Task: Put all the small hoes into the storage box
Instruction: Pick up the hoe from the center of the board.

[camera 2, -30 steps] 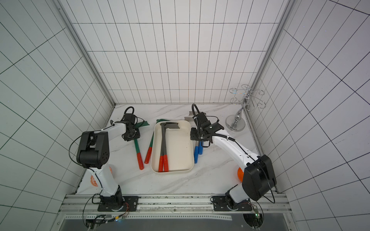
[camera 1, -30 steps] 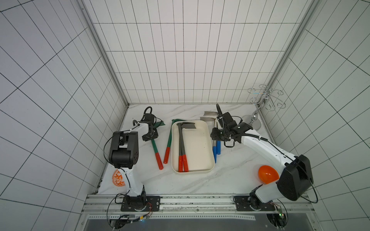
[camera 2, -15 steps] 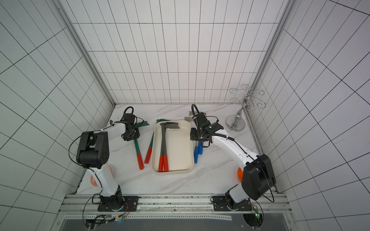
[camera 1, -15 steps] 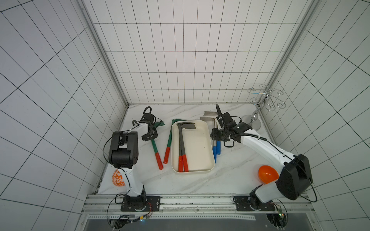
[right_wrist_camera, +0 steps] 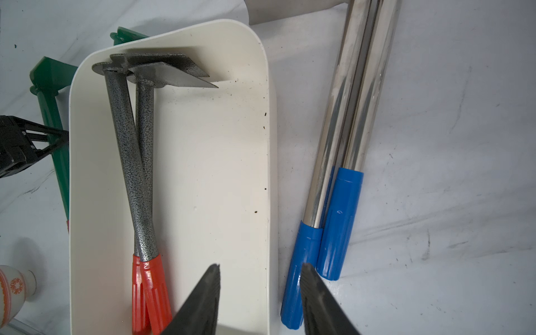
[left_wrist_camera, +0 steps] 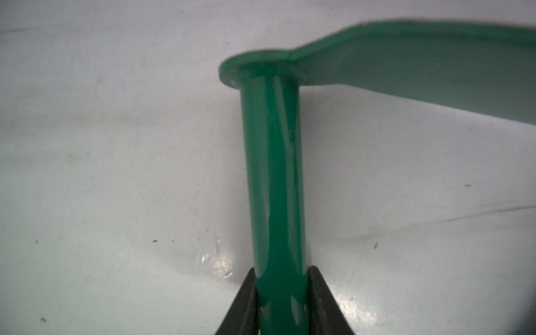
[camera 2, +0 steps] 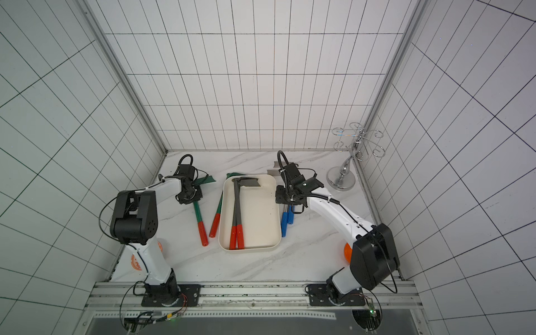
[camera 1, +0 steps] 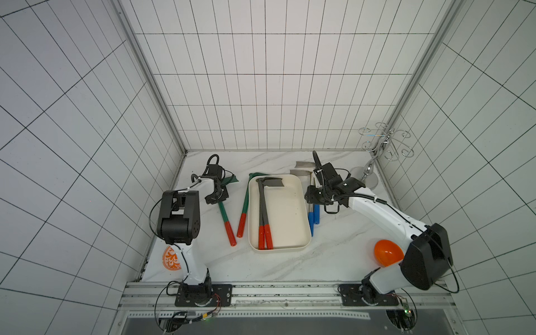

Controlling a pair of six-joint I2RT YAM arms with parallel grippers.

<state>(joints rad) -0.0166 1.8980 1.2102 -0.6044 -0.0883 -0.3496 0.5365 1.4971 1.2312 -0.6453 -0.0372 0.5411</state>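
The left gripper [camera 1: 217,198], the nearer one, clasped the shaft of the green small hoe [camera 1: 223,213], which lay left of the storage box [camera 1: 290,226] and nearly parallel to its long side, while the right gripper [right_wrist_camera: 260,266] hung part-open and empty.

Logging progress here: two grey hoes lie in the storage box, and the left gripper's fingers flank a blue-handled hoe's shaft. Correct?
No: the fingers of the left gripper flank the shaft of a green hoe, as the left wrist view shows. Two grey hoes do lie in the storage box.
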